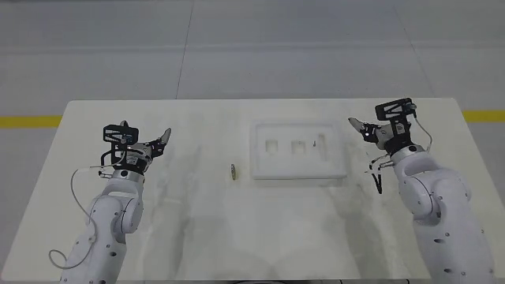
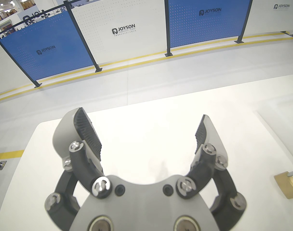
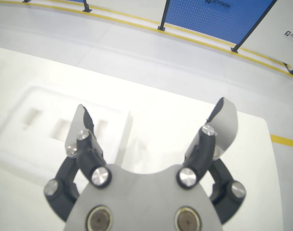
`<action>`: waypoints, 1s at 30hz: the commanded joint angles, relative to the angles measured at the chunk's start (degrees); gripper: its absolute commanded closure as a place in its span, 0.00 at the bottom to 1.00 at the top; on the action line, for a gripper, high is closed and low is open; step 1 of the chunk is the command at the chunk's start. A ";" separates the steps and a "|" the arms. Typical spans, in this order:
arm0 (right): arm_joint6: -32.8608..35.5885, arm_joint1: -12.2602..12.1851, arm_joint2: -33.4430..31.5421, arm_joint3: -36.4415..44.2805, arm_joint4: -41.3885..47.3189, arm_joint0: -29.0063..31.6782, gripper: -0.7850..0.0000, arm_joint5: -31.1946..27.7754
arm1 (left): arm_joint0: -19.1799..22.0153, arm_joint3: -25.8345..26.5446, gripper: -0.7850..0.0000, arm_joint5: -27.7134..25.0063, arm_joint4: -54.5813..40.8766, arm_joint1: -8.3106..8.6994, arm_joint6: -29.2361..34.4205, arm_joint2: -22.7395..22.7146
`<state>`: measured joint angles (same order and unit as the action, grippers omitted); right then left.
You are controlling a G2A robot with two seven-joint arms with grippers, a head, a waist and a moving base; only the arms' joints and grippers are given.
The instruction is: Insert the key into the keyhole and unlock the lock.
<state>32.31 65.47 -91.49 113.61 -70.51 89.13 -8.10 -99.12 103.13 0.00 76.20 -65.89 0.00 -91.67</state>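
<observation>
Well left of the white foam tray (image 1: 300, 170), the left gripper (image 2: 142, 113) hovers wide open, holding nothing. The brass lock (image 1: 234, 171) lies on the table (image 1: 197, 237) just left of the tray. Right of the tray, the right gripper (image 3: 151, 103) is spread wide too, empty.

The black-and-silver left gripper (image 2: 141, 121) hangs with its ribbed fingers (image 2: 87, 131) spread wide, nothing between them; the matching right gripper (image 3: 151, 109), well apart, gapes likewise.
</observation>
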 commanded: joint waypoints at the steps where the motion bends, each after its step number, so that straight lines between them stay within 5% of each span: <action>1: 6.29 -0.03 0.47 0.98 3.02 -2.12 0.00 -1.10 | 0.00 0.00 0.00 0.00 0.00 0.00 0.00 0.00; 11: 27.76 -0.49 5.30 -0.83 12.35 -8.80 0.00 -7.82 | 0.00 0.00 0.00 0.00 0.00 0.00 0.00 0.00; 30: 29.47 -0.60 7.94 -2.81 13.62 -10.13 0.00 -8.06 | 0.00 0.00 0.00 0.00 0.00 0.00 0.00 0.00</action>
<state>61.26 64.92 -83.75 110.86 -56.70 79.47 -16.10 -99.12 103.13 0.00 76.20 -65.89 0.00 -91.67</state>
